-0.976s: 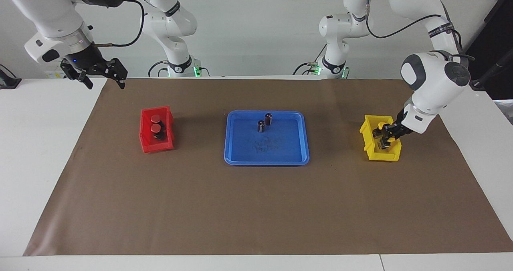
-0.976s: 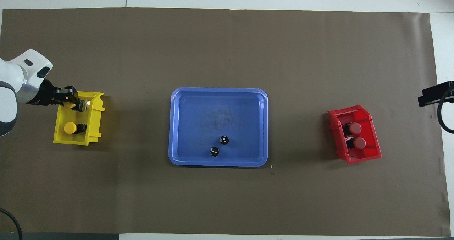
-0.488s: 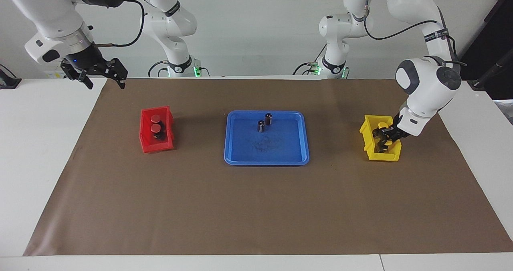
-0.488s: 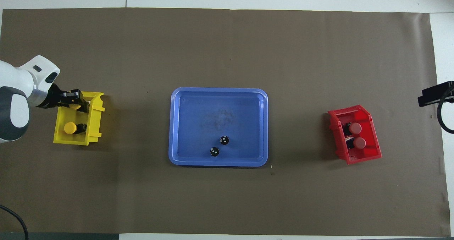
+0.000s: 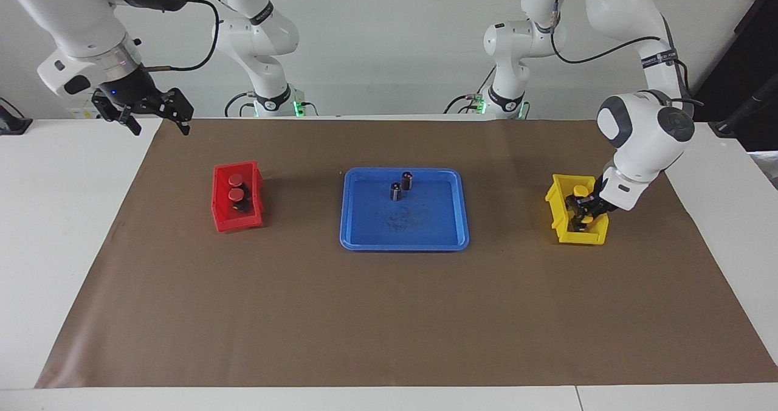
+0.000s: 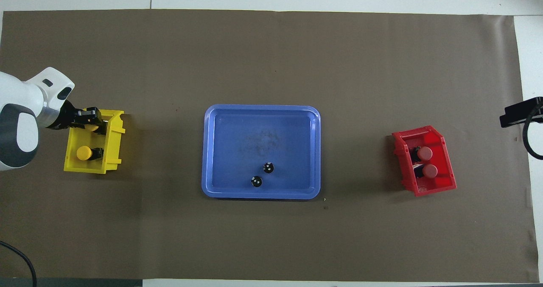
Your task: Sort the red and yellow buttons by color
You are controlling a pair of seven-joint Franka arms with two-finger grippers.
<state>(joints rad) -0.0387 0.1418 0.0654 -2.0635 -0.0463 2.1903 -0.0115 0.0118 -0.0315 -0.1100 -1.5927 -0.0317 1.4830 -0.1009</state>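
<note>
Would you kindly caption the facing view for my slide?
Left claw lowers the last yellow button into the yellow bin; both red buttons sit in the red bin.

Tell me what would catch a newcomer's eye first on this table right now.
The left gripper is down inside the yellow bin at the left arm's end of the table, opening around a yellow button, with another yellow button lying beside it. The red bin at the right arm's end holds two red buttons. Between the bins, a blue tray holds two dark cylinders.
</note>
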